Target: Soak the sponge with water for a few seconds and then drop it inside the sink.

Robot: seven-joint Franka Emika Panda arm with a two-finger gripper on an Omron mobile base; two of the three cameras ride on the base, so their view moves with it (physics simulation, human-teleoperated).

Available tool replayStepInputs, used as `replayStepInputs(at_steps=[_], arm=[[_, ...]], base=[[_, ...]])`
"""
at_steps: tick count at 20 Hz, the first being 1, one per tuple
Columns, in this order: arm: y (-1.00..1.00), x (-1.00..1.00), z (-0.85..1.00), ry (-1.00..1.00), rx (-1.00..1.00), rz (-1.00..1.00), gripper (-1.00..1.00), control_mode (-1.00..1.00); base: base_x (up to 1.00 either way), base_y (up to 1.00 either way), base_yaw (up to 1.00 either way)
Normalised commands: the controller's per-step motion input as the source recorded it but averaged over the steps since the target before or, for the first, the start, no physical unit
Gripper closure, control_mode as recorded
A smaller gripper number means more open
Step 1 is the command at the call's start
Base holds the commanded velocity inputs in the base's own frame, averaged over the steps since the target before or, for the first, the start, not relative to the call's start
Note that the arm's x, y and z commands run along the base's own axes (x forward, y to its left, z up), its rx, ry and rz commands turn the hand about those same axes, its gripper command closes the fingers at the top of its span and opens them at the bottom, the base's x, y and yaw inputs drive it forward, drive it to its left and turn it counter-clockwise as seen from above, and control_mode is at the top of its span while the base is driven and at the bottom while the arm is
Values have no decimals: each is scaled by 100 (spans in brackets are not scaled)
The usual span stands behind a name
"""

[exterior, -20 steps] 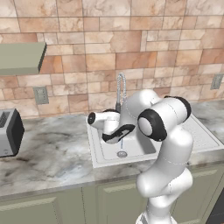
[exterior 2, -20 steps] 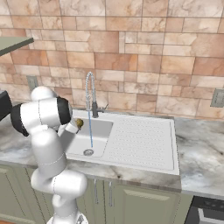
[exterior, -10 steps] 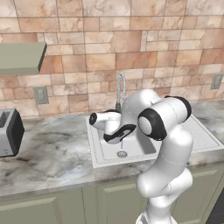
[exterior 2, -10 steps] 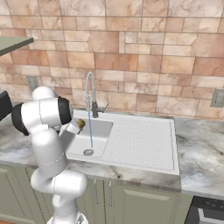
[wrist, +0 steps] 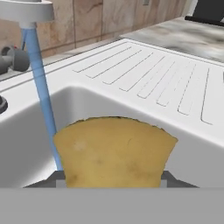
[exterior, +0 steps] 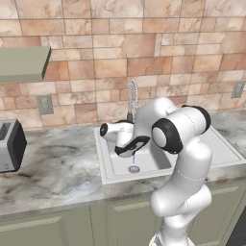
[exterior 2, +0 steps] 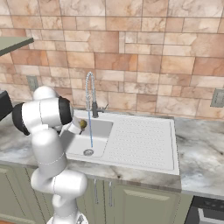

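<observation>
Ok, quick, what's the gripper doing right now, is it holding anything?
Gripper: shut on the sponge, held over the sink basin right beside the water stream.

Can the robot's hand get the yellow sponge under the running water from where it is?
Probably yes. The gripper holds the sponge over the sink, and the water runs down right beside it with nothing between them. A small sideways move should do.

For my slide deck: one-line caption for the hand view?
Gripper holds the yellow sponge over the sink, beside the running water.
</observation>
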Motion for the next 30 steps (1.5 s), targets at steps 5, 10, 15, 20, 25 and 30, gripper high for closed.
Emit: replayStepInputs(at_steps=[5, 10, 15, 20, 25, 30], arm=[[-16, 0, 0, 0, 0, -3, 100, -100], [-13, 0, 0, 0, 0, -1, 100, -100], [-5, 2, -1, 0, 0, 0, 100, -100], [-4, 4, -4, 0, 0, 0, 100, -100], [-7, 21, -11, 0, 0, 0, 100, -100], [-2, 23, -6, 0, 0, 0, 100, -100]], base=[[0, 0, 0], [0, 0, 0], [0, 0, 0], [0, 0, 0], [0, 0, 0], [0, 0, 0]])
